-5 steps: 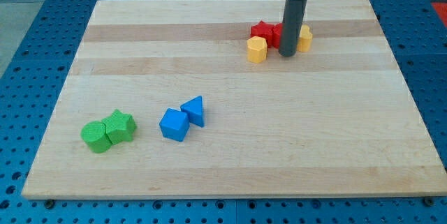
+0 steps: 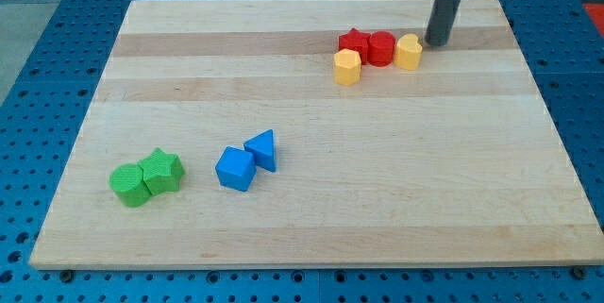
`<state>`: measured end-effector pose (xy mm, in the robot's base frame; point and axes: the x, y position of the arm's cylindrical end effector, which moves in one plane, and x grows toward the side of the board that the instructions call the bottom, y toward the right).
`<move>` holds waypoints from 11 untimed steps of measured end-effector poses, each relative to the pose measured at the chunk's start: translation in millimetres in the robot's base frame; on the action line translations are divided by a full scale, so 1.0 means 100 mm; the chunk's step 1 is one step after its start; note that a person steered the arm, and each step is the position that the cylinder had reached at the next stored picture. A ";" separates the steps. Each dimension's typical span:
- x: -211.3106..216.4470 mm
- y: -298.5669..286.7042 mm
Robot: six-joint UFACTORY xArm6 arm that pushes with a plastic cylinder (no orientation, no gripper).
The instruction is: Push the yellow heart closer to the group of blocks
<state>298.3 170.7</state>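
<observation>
Camera view of a pale wooden worktop on a blue perforated base. The tool is a straight dark rod that enters from the view's top. It is a plain rod and holds nothing. Its tip rests on the worktop near the top right corner.

A row of four blocks lies just left of the tip. From the view's right these are the right yellow block, a round red block, a second red block of irregular outline, and the left yellow block. The left yellow block sits slightly lower in the view. Neighbouring blocks in this row touch or nearly touch. The tip stands just beside the right yellow block, on its right, and a narrow gap appears to separate them. Of the two yellow blocks, the right one is the heart.

Well apart, toward the view's bottom left, lie two pairs. A blue cube touches a blue triangle. A green star touches a rounded green block.
</observation>
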 end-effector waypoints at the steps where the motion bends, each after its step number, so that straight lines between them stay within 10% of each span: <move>1: 0.02 -0.15; 11: 0.58 -1.24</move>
